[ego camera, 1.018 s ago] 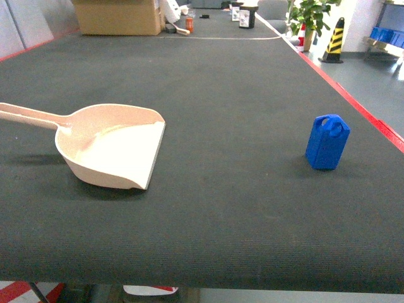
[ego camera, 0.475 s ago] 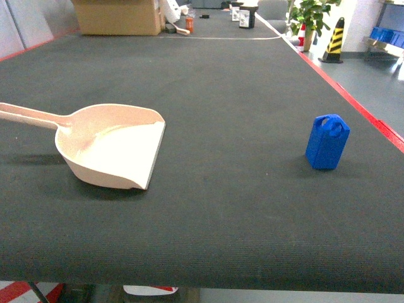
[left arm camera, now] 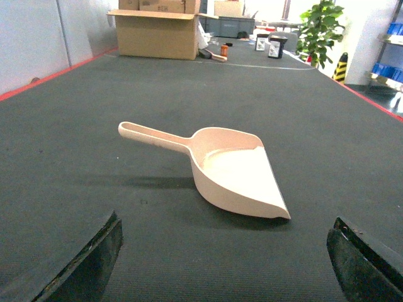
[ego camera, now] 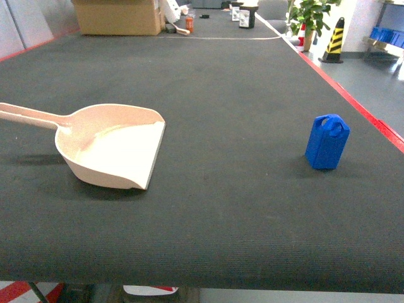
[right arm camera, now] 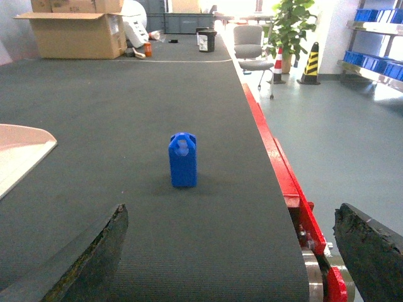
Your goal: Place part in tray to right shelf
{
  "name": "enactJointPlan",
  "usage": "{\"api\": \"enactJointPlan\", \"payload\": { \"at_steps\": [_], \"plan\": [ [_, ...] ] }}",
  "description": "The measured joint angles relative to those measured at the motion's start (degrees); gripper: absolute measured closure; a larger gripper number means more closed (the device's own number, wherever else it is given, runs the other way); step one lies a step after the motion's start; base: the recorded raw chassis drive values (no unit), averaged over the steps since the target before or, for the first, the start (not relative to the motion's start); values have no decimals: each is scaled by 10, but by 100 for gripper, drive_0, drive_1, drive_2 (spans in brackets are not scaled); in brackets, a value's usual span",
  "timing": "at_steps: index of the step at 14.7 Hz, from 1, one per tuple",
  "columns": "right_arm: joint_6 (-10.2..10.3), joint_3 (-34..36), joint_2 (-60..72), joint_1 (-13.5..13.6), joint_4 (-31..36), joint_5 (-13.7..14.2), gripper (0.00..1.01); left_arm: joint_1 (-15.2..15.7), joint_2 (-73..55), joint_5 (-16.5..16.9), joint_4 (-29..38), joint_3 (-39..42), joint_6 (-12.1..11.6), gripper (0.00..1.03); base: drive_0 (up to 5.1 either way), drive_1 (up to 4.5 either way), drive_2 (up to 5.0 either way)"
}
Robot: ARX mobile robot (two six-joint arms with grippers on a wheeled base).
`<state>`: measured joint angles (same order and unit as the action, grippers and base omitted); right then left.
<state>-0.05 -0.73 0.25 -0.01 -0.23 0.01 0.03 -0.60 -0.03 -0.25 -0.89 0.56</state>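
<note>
Plainly no writing is legible; dark ribbed bench (ego camera: 240, 95) with a red edge; cardboard box (ego camera: 117, 16), plant (right arm camera: 293, 25) and striped cone (ego camera: 334, 39) beyond; left hand (left arm camera: 223, 264) spread wide, empty, tray (left arm camera: 236, 173) ahead; right hand (right arm camera: 233, 264) equally wide, empty, part (right arm camera: 183, 160) upright ahead.

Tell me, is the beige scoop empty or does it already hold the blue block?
Empty. The tray shows only its bare inside, and the part stands upright on the belt, apart.
</note>
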Motion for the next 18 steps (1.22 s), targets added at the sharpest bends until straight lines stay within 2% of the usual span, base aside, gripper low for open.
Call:
{"api": "enactJointPlan", "payload": {
  "at_steps": [11,13,14,15,16,18],
  "plan": [
    [0,0,0,0,0,0,3,0,0,0,0,0,0,5,0,0,0],
    [0,0,0,0,0,0,3,3,-7,7,-34,-8,10,5,0,0,0],
    [0,0,0,0,0,0,3,21,-58,36,-56,-21,40,5,0,0,0],
    [0,0,0,0,0,0,3,47,-113,66,-25,-23,80,5,0,0,0],
    [0,0,0,0,0,0,3,74,-181,107,33,-28,134,5,0,0,0],
    [0,0,0,0,0,0,3,98,-363,158,192,-57,235,5,0,0,0]
  ]
}}
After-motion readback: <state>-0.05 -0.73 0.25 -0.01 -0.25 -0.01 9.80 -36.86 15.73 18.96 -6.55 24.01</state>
